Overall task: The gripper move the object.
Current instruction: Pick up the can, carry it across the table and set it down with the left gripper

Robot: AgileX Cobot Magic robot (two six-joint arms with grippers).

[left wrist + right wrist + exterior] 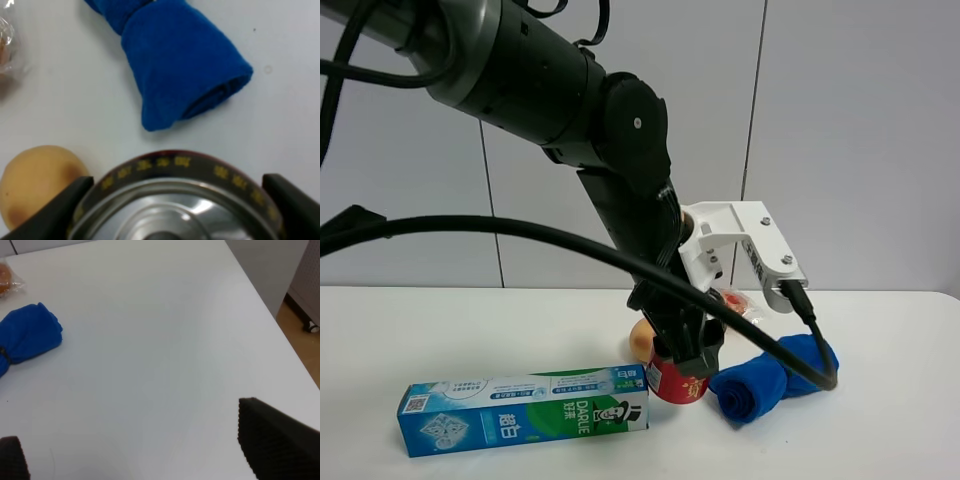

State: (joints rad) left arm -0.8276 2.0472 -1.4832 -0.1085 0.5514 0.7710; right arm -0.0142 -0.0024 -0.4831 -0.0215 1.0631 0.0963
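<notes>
1. Currently your left gripper (pixel 687 350), the black claw on the thick black arm, is clamped on the red cylindrical drink can (pixel 672 384) with the silver top. One finger (pixel 60 207) presses against each side of its rim.
2. You find the can near the middle of the white table (pixel 890 430), about upright. You cannot tell whether its base touches the tabletop.
3. Look just beside the can, on its far left in the exterior view, for the round tan bun (pixel 639 340).
4. On the can's right lies the rolled blue cloth (pixel 760 385). It is near the can, and your left wrist view shows a strip of table between them.
5. The long green-and-blue cardboard toothpaste box (pixel 525 410) lies flat at the front left, its end just beside the can.
6. A clear-wrapped packet (pixel 736 303) sits behind the arm, mostly hidden.
7. Your right gripper (pixel 145 452) has its fingers spread wide over the white tabletop, well apart from the cloth.
</notes>
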